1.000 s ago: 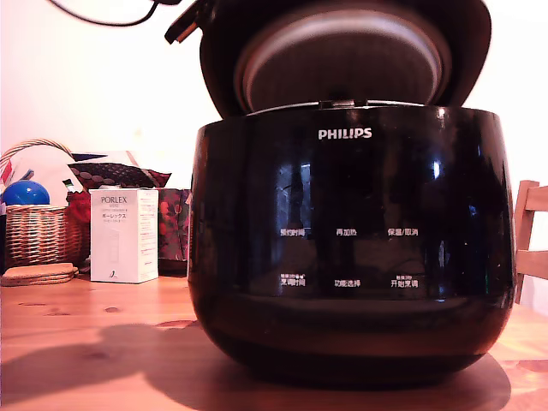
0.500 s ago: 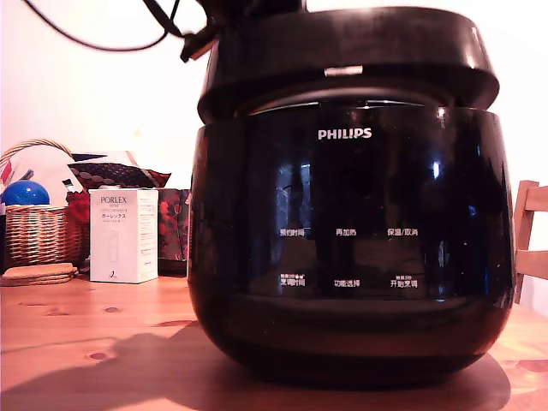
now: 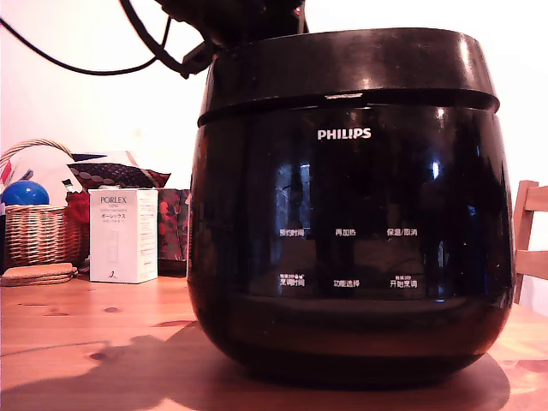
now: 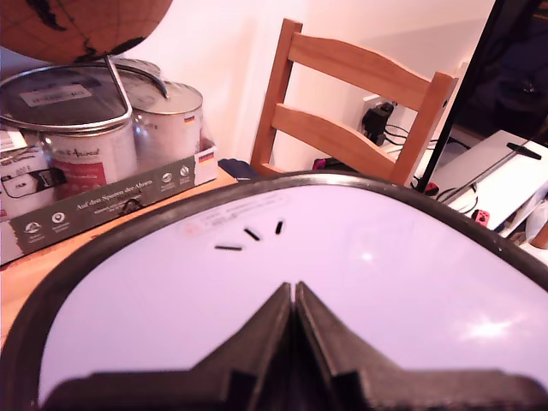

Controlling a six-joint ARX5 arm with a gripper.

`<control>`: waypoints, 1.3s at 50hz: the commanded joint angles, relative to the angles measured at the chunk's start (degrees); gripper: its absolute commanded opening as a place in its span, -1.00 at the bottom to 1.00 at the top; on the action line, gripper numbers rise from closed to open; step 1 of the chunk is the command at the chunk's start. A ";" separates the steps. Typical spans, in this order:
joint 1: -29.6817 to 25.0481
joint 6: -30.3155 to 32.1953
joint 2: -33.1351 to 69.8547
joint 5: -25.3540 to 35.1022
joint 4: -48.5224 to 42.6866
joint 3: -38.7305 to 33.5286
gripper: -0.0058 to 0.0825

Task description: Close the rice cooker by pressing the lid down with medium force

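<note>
Both views were warm and reddish in cast. In the exterior view the white wall behind was overexposed, while the glossy rice cooker read nearly black, carrying small window-like glints and casting a soft shadow onto the table. The wrist view's lid top glared pale lilac (washed out), and the gripper was blurred.

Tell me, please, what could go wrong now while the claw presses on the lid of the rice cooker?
1. A thin seam shows between the lid and the rice cooker; the latch may not be caught, so the lid could spring open if the pressing stops.
2. The shut claw touches the glossy lid top with only its tips, so it could slip.
3. A cable hangs beside the lid's edge and might snag.
</note>
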 commanded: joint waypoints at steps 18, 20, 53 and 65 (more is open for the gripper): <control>-2.21 3.26 1.27 -0.24 -8.46 -3.98 -0.92; -2.21 3.10 1.20 -0.24 -8.96 -3.98 -0.92; -3.28 4.13 1.22 -0.87 -9.18 -10.38 -0.92; -3.87 4.11 1.22 -1.27 -3.65 -15.04 -0.92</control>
